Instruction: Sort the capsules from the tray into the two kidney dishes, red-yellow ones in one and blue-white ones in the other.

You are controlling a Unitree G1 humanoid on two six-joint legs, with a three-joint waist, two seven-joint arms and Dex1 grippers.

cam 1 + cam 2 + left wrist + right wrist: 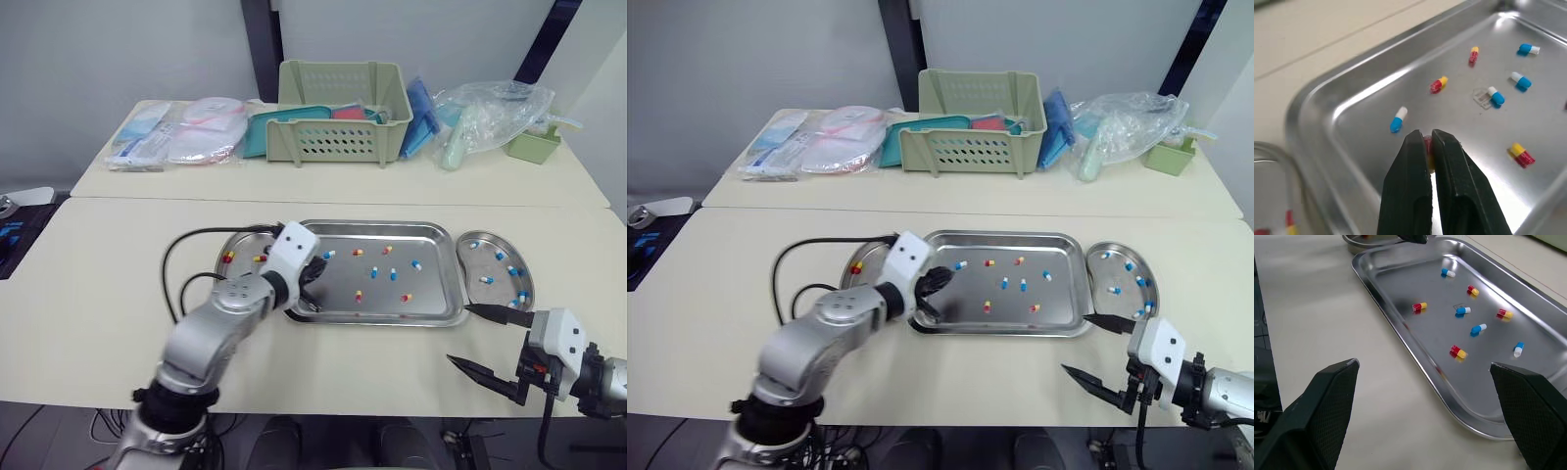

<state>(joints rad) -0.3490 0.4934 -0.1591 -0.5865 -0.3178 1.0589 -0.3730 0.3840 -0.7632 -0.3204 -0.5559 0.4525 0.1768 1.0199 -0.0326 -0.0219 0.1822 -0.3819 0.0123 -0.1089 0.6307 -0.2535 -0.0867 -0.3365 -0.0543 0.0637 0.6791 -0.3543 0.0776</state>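
Observation:
A steel tray [382, 318] holds several loose capsules, both blue-white [416, 264] and red-yellow [359, 296]. My left gripper [312, 279] is low over the tray's left end. In the left wrist view its fingers [1410, 161] are shut on a red-yellow capsule [1426, 143]. The left kidney dish [240, 242] holds red-yellow capsules [227, 258]. The right kidney dish [474, 240] holds several blue-white capsules [500, 257]. My right gripper [458, 335] hangs open and holds nothing, over the table in front of the tray's right corner.
A black cable [186, 264] loops from my left arm over the table left of the dish. On the far table stand a green basket [340, 113], wrapped packages [186, 132], a plastic bag [490, 113] and a small green box [534, 145].

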